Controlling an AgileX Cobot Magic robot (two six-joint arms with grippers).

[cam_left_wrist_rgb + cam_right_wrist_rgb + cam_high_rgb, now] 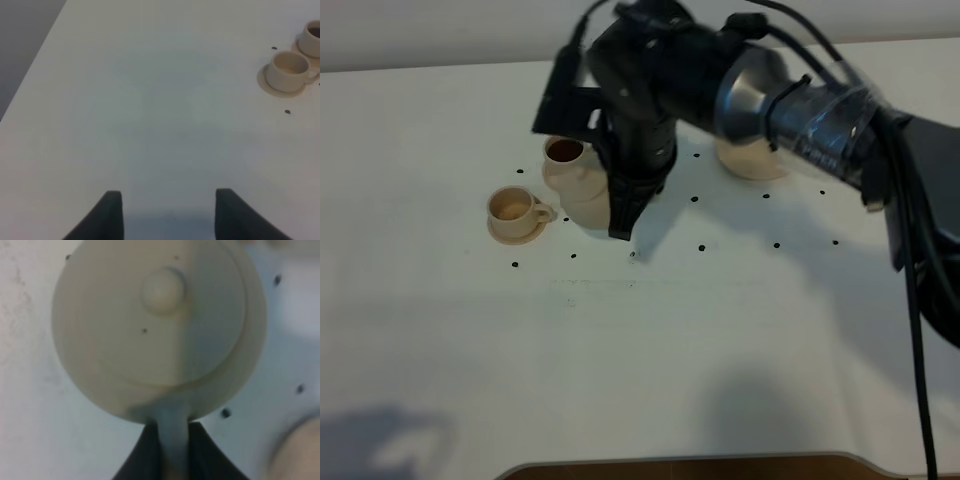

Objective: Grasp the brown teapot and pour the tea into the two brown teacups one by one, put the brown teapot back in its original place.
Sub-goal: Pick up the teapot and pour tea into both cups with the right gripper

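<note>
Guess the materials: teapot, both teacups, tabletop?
brown teapot: probably ceramic, beige-tan with a satin glaze; smooth moulded lid knob, soft sheen.
front teacup and rear teacup: same-looking ceramic; thick rims, matching colour.
table: white, matte, with small dark dots; laminate or painted board, cannot tell which.

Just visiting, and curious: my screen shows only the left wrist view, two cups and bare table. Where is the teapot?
Observer: The right gripper holds the brown teapot by its loop handle; the right wrist view shows it from above.
Operator: Is it near my cups?
Observer: Yes. In the high view it is close by the far teacup, right of the near teacup.
Operator: And where does it go afterwards?
Observer: Probably the wide tan disc, partly hidden behind the right arm, further right.
</note>
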